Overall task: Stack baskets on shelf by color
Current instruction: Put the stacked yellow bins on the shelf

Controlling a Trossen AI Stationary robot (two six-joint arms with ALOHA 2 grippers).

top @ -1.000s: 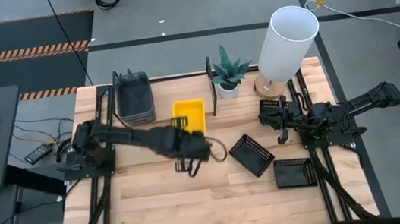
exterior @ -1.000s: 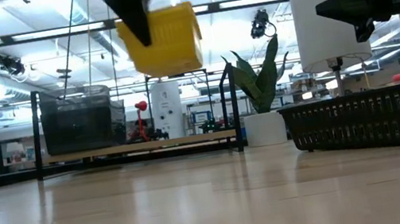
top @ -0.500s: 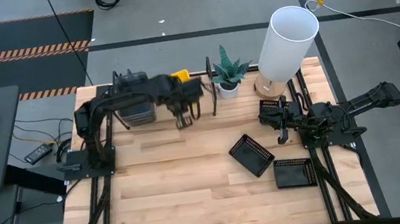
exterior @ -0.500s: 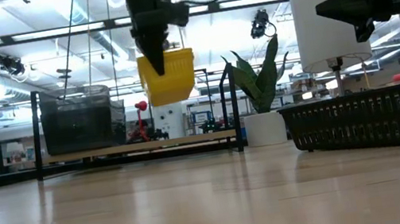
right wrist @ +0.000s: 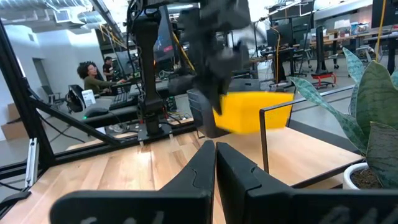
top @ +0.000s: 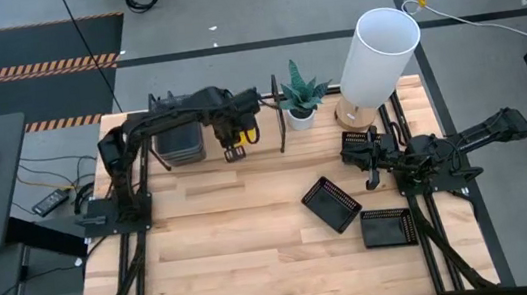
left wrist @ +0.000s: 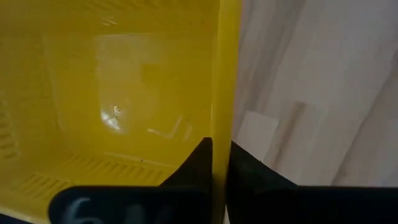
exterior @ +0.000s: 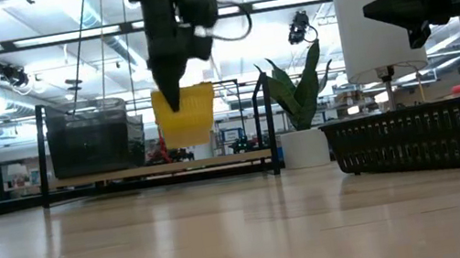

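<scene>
Left gripper (exterior: pixel 171 97) over the shelf (exterior: pixel 158 169) at the table's 11 o'clock, fingers pinched tight on the side wall of a yellow basket (exterior: pixel 184 115): one finger (left wrist: pixel 198 163) inside the wall, the other outside, no gap between fingers and plastic. Basket hanging just above the shelf board, clear of it in the low view, to the 3 o'clock side of the grey baskets (top: pixel 180 138). Grey baskets nested in one stack at the shelf's 9 o'clock end.

Right gripper (top: pixel 371 170) parked at the table's 3 o'clock, fingers pressed together, nothing between them. Just beyond it at 12 o'clock, a black mesh basket (top: pixel 356 142) beside the lamp (top: pixel 374 58) base. Two more mesh baskets on the tabletop: one tilted near centre (top: pixel 330 204), one toward 4 o'clock (top: pixel 387 226). Potted plant (top: pixel 300 96) past the shelf's 3 o'clock end frame.
</scene>
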